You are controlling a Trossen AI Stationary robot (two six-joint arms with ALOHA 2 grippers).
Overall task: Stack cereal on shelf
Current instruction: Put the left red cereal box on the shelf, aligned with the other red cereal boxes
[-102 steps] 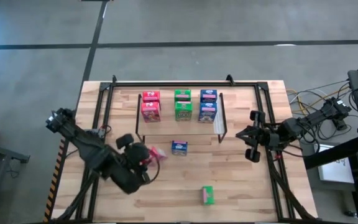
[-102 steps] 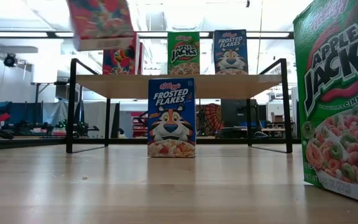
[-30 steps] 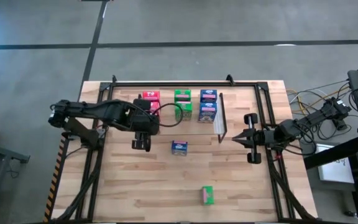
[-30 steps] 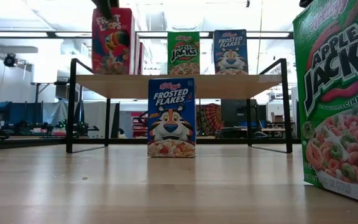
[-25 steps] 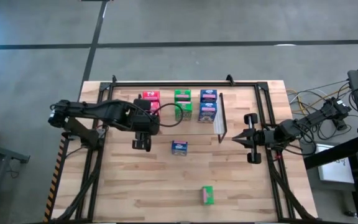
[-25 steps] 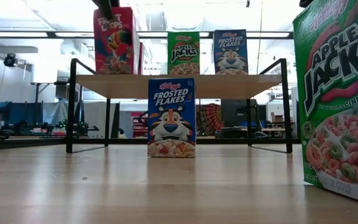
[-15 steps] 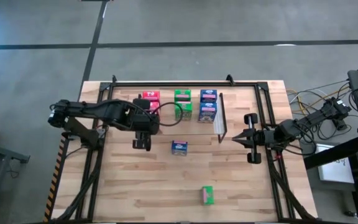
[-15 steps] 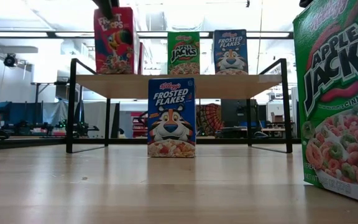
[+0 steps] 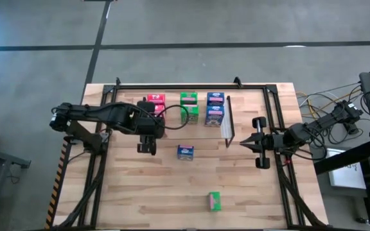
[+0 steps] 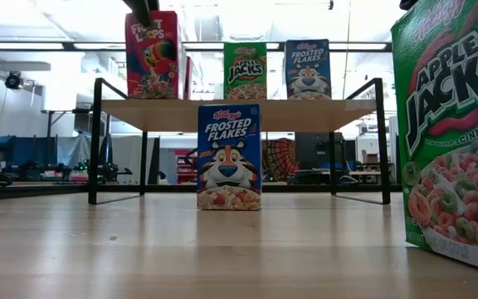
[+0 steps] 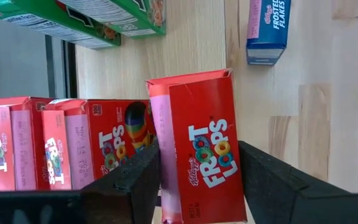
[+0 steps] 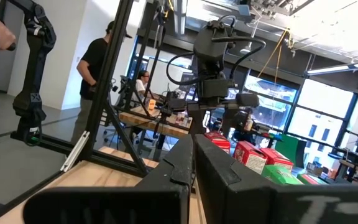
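My left gripper [image 9: 148, 133] hangs over the near left part of the shelf [image 10: 239, 105], shut on a red cereal box [image 10: 152, 54]. Two more red boxes [image 11: 48, 149] stand on the shelf behind it, with green boxes [image 9: 188, 106] and blue boxes [image 9: 215, 109] to their right. One blue box [image 9: 185, 151] stands upright on the table in front of the shelf. A green box [image 9: 214, 201] stands near the table's near edge. My right gripper [image 9: 245, 142] is shut and waits to the right of the shelf. My left gripper pinches the red box's upper end [image 11: 194, 180] between its two fingers, one finger [image 11: 129, 183] on each broad side. The fingers come from above, pointing down. The box hangs upright, its bottom edge [image 10: 152, 96] level with the shelf top; whether it rests there I cannot tell.
The shelf's black wire frame [image 9: 144, 125] and white strip [image 9: 227, 128] bound the boxes. A bigger black frame [image 9: 191, 85] runs round the table. Bare wood lies between the shelf and the near green box. People stand in the room beyond [image 12: 101, 68].
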